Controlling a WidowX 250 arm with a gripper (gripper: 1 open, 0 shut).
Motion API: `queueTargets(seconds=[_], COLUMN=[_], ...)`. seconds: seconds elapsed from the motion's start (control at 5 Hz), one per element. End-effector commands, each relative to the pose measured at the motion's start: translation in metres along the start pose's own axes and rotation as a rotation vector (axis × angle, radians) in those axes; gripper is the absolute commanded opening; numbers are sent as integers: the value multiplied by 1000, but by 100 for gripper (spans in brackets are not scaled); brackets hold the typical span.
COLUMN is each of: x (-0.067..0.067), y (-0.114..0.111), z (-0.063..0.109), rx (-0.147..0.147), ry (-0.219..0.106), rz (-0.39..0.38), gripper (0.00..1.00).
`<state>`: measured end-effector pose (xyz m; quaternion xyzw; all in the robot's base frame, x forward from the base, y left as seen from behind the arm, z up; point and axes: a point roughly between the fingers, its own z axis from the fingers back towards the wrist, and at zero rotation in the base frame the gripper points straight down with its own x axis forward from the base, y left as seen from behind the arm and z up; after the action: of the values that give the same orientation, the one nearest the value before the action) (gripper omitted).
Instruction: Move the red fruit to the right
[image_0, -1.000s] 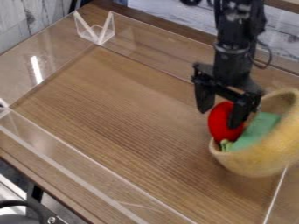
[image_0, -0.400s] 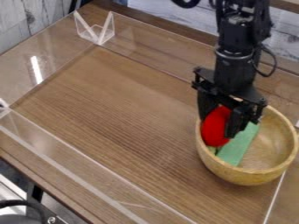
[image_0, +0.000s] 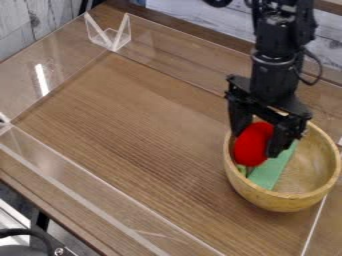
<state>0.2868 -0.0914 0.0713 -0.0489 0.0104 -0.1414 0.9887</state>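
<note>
The red fruit (image_0: 250, 147) is a glossy red rounded piece just inside the left rim of a wooden bowl (image_0: 289, 204) at the right of the table. My gripper (image_0: 261, 142) points straight down over it, one black finger on each side of the fruit. The jaws stand wide and look open around it. The fruit's lower part is visible inside the bowl. A flat green block (image_0: 277, 171) lies in the bowl right beside the fruit.
The wooden table (image_0: 134, 120) is ringed by low clear plastic walls (image_0: 54, 165). A small clear stand (image_0: 107, 33) sits at the far left corner. The bowl is close to the table's right edge.
A second ago the bowl was tipped up on its side; now it sits level. The fruit stays between the fingers, and the gripper has hardly shifted.
</note>
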Motion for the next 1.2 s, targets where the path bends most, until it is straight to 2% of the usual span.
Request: queueTargets(seconds=[0.0, 0.2, 0.6, 0.8, 1.0], x=[3, -3, -10, -14, -17], y=[10, 24, 37, 43, 48], z=[16, 23, 4, 8, 13], rx=[2, 3, 10, 12, 12], ry=[-51, -66, -84, -82, -79], rz=[-24, -33, 129, 142, 154], gripper=[100, 100, 100, 0, 100])
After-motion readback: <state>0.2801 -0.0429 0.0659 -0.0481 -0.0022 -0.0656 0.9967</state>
